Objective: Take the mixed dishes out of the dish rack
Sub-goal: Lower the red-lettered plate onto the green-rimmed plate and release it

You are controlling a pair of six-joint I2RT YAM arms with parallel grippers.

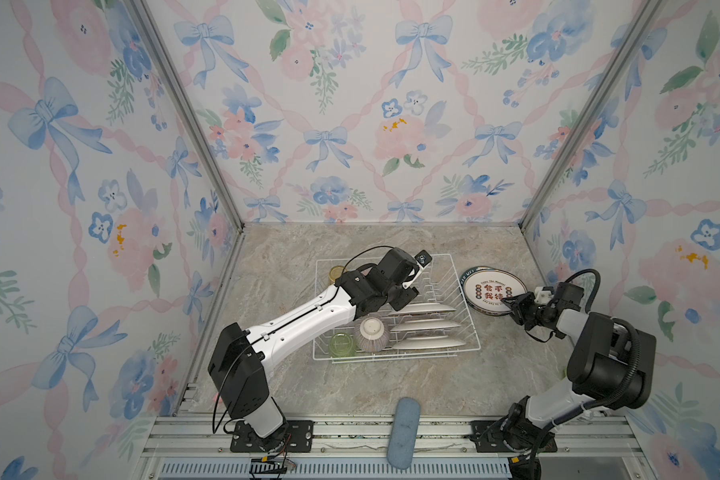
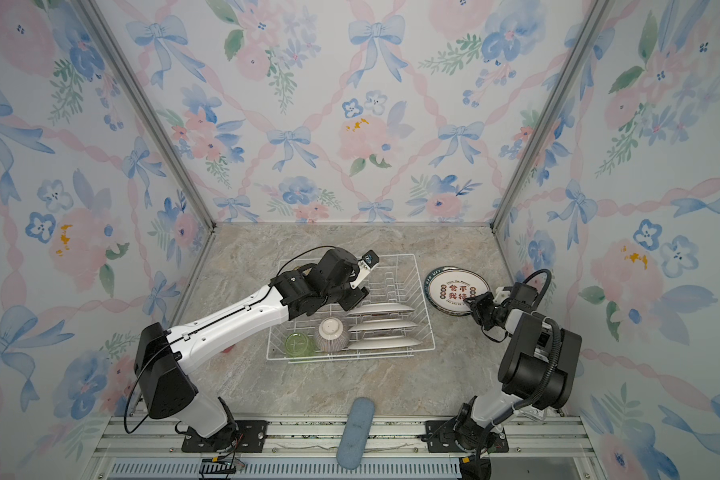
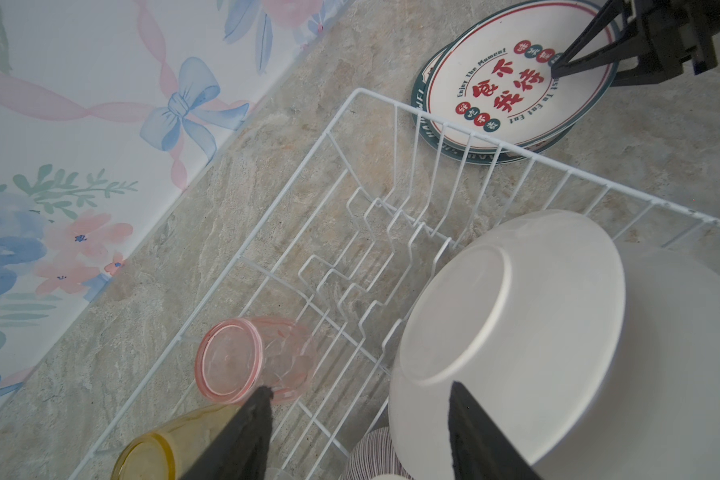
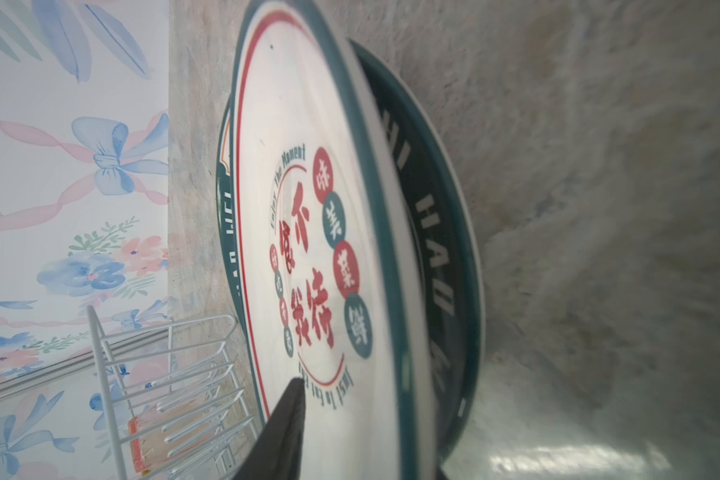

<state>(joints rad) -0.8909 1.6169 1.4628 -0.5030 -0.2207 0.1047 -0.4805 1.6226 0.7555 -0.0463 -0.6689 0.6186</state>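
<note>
1. Surveying both top views: the dish rack [image 1: 466, 305] sits in the middle of the counter [image 1: 350, 395], part-unloaded. Three standing plates [image 1: 425, 325] remain on edge along its right side, kept upright by the prongs. The upturned bowl [image 1: 371, 332] and the green tumbler [image 1: 341, 344] occupy its near left corner, and the yellow tumbler [image 1: 336, 273] its far left corner. The left gripper [image 1: 406, 297] hangs over the farthest of the standing plates, judged lined up to take its rim next. The right gripper [image 1: 510, 308] is at the top plate [image 1: 493, 291] of a two-plate stack near the counter's right edge, just beside the rack. That spot is judged chosen for that arm's easy reach.
2. Left wrist view: the left gripper [image 3: 360, 392] has its jaws wide apart and grips nothing. The spread looks ample for a plate rim. The white back of one of the standing plates [image 3: 516, 311] lies just beside one fingertip; contact cannot be confirmed. The pink tumbler [image 3: 250, 361] and the yellow tumbler [image 3: 163, 453] lie along the rack's far wall, beside vacant prong slots.
3. Right wrist view: the top plate [image 4: 308, 208] lies face up on the lower plate [image 4: 437, 232], shifted off-centre so the lower rim shows. One finger [image 4: 283, 436] is over the printed face and the other is just outside the rim, so the jaws are part-way apart, astride it. Whether they pinch the plate or merely flank it cannot be told; the rim is blurred.
</note>
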